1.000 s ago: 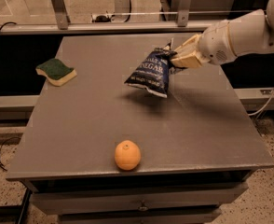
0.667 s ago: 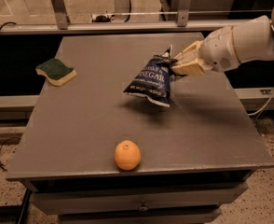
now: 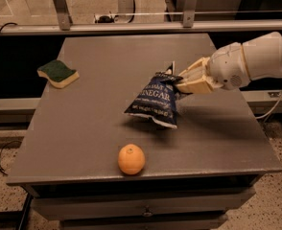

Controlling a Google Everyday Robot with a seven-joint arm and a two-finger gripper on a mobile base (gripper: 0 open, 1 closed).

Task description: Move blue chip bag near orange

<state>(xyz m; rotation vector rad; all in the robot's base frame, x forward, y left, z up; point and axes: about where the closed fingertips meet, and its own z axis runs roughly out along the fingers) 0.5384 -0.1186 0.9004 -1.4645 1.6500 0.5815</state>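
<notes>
Since approx. 1 s ago, blue chip bag (image 3: 155,99) and end effector (image 3: 179,83) have shifted toward desk's near edge, closer to orange (image 3: 131,159). Orange and sponge (image 3: 58,73) haven't budged.

End effector: right of desk centre, reaching in from the right on white arm (image 3: 256,59). Fingers (image 3: 191,86) pinched onto bag's top corner, holding it.

Bag: hangs tilted from that grip, top corner up-right, white-edged bottom pointing down-left, "VINEGAR" lettering facing front. Shadow directly under it on desk (image 3: 83,128). Can't tell if lowest edge touches the surface or rides just above.

Orange: sits near front edge, a bit left of centre, stem dimple up. Bag is behind it and slightly to the right, apart, with bare desk between.

Sponge: green top, yellow base, lying flat at far left, well apart from bag and orange.
</notes>
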